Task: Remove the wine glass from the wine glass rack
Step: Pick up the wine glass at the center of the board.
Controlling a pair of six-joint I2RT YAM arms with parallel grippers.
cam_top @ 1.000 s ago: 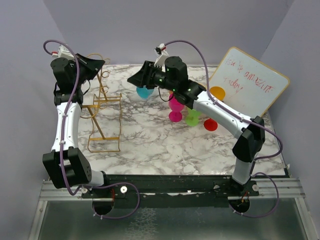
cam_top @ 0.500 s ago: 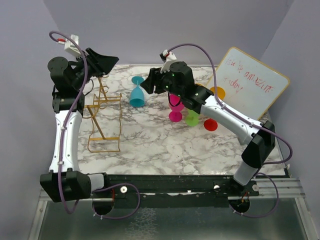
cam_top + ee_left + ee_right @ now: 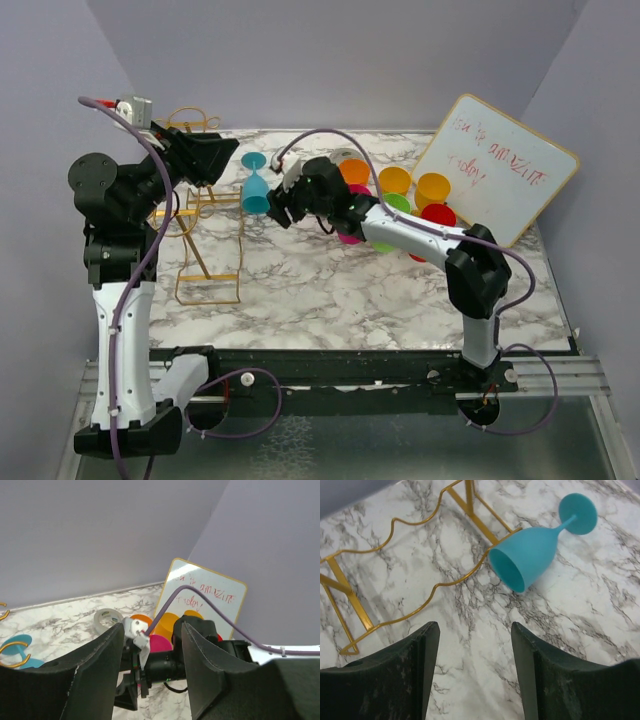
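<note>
The teal wine glass (image 3: pixel 530 560) is lying on its side on the marble-patterned table (image 3: pixel 330 290), off the hanging arms of the wine glass rack (image 3: pixel 210 240). It is looking smooth, matte and plastic-like, with a tapered bowl, a thin stem and a round flat foot. In the right wrist view its open mouth is facing the camera and its foot is pointing away. The bowl is resting right against a corner of the rack's thin gold wire base, where 1 wavy rail is running up to the rim.

The right gripper (image 3: pixel 474 630) is hovering low just beside the glass. Its 2 black fingers (image 3: pixel 420 670) are standing apart, and only bare white-and-grey veined tabletop is showing between them. It is gripping nothing.

The left gripper (image 3: pixel 215 150) is hanging high near the rack's curled gold loops. Its jaws are also spread, with nothing between the dark, wedge-shaped fingers (image 3: pixel 95 675).

Behind the right arm a cluster of bright plastic cups (image 3: pixel 395 195) is standing in orange, yellow, green, pink and red. A roll of tape (image 3: pixel 107 620) is sitting beside them. A gold-framed whiteboard (image 3: pixel 495 170) with red handwriting is leaning at the far right.
</note>
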